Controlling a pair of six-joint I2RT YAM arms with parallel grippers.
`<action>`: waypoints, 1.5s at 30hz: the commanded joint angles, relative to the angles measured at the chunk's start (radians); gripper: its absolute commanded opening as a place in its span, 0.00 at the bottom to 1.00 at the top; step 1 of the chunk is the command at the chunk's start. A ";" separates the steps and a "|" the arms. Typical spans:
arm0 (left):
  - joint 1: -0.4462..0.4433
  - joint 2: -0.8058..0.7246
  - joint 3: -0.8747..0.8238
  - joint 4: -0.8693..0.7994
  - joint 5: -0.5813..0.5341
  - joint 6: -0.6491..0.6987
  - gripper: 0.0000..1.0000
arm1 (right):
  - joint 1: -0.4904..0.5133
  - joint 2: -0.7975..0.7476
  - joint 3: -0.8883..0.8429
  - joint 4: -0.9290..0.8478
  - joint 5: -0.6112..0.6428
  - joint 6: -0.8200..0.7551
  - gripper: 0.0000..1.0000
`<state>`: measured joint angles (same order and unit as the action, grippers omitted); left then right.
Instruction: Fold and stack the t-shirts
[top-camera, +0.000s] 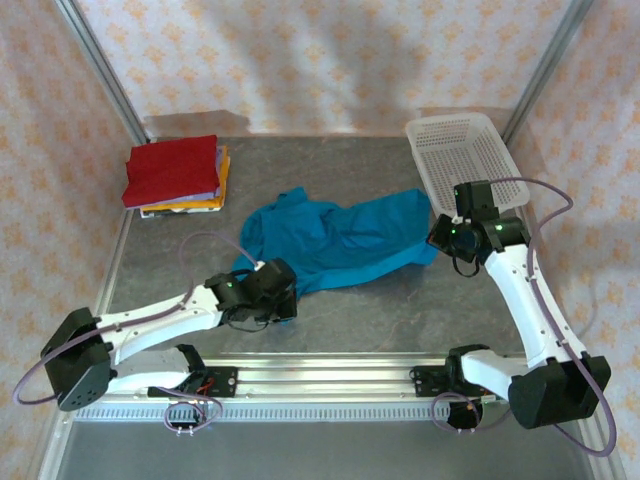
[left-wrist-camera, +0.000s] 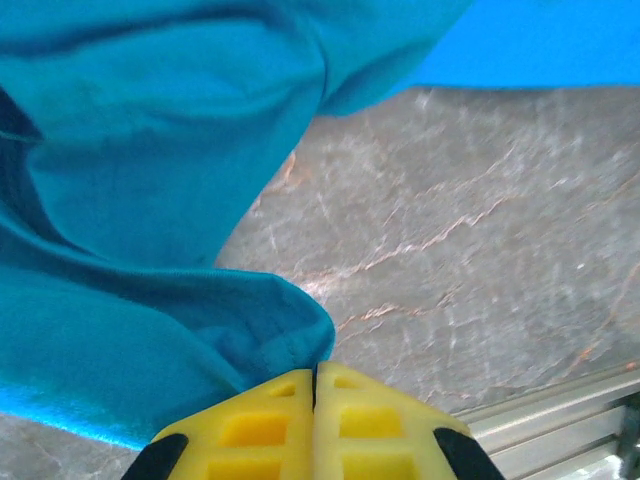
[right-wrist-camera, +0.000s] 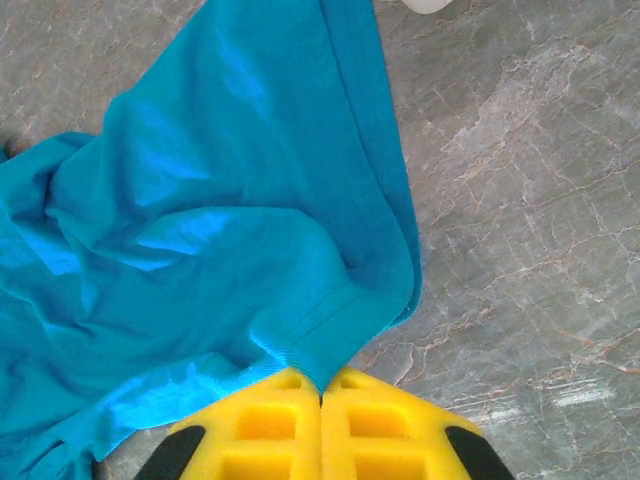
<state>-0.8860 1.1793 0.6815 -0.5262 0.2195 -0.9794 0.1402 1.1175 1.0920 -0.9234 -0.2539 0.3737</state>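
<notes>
Top external view has the teal t-shirt lying crumpled on the table between the two tools, with the left gripper at its near-left edge and the right gripper at its far-right corner. From the left wrist, the left gripper's yellow fingers are pressed together with no gap. A rolled fold of the shirt's edge meets their tips, and the cloth spreads up and away to the left of them, so it looks pinched rather than merely touched. From the right wrist, the right gripper is likewise clenched. The ribbed hem runs straight into the seam between its fingertips, and the body of the shirt fans out ahead and to the left of them. Gripping two well-separated points on the edge makes sense as a way to pull the bunched fabric taut and flat before any fold, which I judge to be the step in hand. Beyond the left gripper and to its left sits the folded stack with a red t-shirt on top, kept well apart from the work so it stays tidy. Just behind the right gripper stands the white basket.
</notes>
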 joint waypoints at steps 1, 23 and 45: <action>-0.012 0.001 0.032 -0.092 -0.095 -0.039 0.01 | -0.004 0.008 -0.010 0.021 -0.011 0.008 0.00; 0.508 0.050 1.137 -0.737 -0.407 0.676 0.00 | -0.005 -0.020 0.422 0.127 -0.033 -0.044 0.00; 0.530 -0.107 1.362 0.026 -0.498 1.057 0.00 | 0.018 -0.085 0.795 0.470 -0.050 -0.141 0.00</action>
<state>-0.3656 1.1107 2.0613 -0.7296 -0.2531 -0.0120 0.1555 1.0790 1.9121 -0.6384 -0.2859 0.2340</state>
